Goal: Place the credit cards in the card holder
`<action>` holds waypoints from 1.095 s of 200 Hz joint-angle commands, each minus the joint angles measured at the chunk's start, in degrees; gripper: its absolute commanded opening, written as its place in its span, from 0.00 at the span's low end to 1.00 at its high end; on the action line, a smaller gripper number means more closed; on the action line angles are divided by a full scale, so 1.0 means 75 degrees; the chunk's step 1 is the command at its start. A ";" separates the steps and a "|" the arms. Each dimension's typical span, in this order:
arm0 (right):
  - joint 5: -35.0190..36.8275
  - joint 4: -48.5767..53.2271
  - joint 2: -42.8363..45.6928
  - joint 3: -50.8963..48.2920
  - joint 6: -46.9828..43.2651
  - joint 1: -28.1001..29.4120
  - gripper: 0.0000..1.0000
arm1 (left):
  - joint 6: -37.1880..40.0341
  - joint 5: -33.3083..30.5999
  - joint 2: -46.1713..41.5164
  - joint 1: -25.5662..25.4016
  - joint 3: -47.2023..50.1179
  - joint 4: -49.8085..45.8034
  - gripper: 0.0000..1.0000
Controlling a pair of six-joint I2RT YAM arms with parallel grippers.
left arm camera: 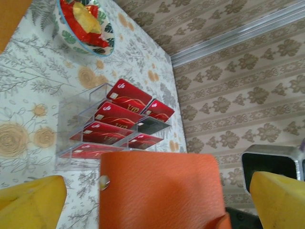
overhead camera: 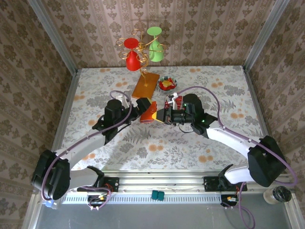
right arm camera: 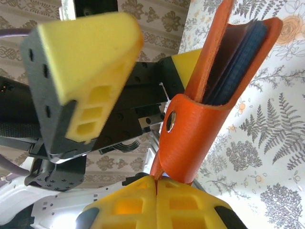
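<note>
card holder (left arm camera: pixel 162 191) between yellow fingers (left arm camera: pixel 31 202) | credit cards (left arm camera: pixel 119 119) in clear rack (left arm camera: pixel 71 107)

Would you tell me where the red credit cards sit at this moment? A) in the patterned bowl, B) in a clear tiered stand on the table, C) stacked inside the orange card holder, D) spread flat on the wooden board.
B: the left wrist view shows the red credit cards slotted in rows in a clear tiered stand on the table, beyond the orange card holder.

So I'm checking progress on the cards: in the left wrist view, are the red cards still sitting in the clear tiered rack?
Yes, several red cards lie on the steps of the clear rack on the table, behind the orange card holder.
</note>
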State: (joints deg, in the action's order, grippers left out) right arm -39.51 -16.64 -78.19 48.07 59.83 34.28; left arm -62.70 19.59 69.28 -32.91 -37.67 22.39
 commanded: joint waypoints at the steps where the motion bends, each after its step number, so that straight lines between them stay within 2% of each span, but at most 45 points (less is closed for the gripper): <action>1: -0.0282 -0.0408 -0.0120 0.0157 0.0053 0.0047 0.00 | -0.0309 0.0165 -0.0024 0.0016 0.0158 0.0987 0.94; 55: -0.0181 -0.0487 -0.0159 -0.0073 0.0000 0.0014 0.00 | -0.0406 0.0165 -0.0073 0.0028 0.0416 0.1374 0.69; 107: -0.0135 -0.0429 -0.0156 -0.0196 -0.0021 -0.0047 0.00 | -0.0441 0.0048 -0.0143 0.0040 0.0592 0.1545 0.55; 144: -0.0093 -0.0446 -0.0155 -0.0269 -0.0011 -0.0071 0.00 | -0.0456 0.0049 -0.0120 0.0063 0.0640 0.1676 0.42; 188: -0.0092 -0.0269 -0.0427 -0.0269 -0.0060 -0.0123 0.00 | -0.0445 0.0049 -0.0087 0.0063 0.0659 0.1760 0.21; 207: 0.0059 0.0286 -0.0262 -0.0295 -0.0377 -0.0250 0.25 | -0.0349 0.0042 -0.0096 0.0086 0.0719 0.1724 0.10; 219: 0.0464 0.1351 0.0219 -0.0199 -0.0900 -0.0314 0.38 | -0.0304 0.0007 -0.0096 0.0098 0.0783 0.1646 0.02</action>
State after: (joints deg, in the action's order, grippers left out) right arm -39.22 -16.58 -80.90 46.65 58.89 32.84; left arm -65.76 19.53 69.28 -32.49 -33.10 33.12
